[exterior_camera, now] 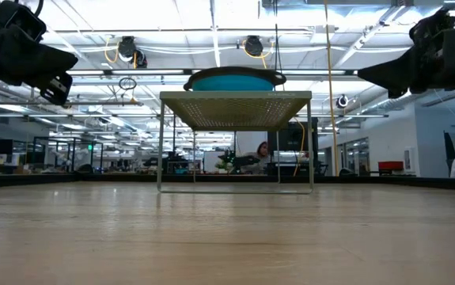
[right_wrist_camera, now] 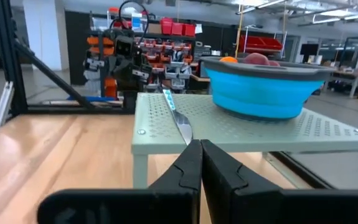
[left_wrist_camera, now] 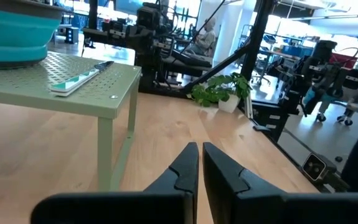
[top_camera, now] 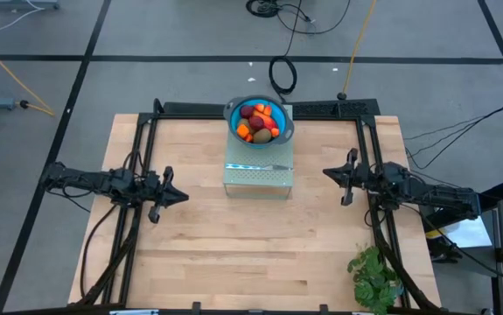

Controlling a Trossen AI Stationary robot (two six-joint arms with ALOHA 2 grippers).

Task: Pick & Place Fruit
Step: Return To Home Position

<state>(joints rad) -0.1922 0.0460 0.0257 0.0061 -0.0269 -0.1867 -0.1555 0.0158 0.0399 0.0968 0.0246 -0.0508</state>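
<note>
The fruit point(top_camera: 259, 122) lies heaped in a blue bowl point(top_camera: 234, 114): orange and red pieces, a maroon ball, an olive-brown oval. The bowl rests on a pale green perforated stand point(top_camera: 258, 177) at the table's far middle. In the right wrist view the fruit tops point(right_wrist_camera: 256, 59) show above the bowl rim point(right_wrist_camera: 266, 68). My left gripper point(top_camera: 183, 196) hovers shut left of the stand, above the table. My right gripper point(top_camera: 327, 172) hovers shut right of the stand. Both touch nothing.
A slim silver knife point(top_camera: 264, 166) lies on the stand's near part, in front of the bowl. A green leafy plant point(top_camera: 375, 278) stands at the table's near right corner. Black frame rails point(top_camera: 137, 149) run along the left, right and far edges. Bare wood point(top_camera: 251, 254) spreads in front of the stand.
</note>
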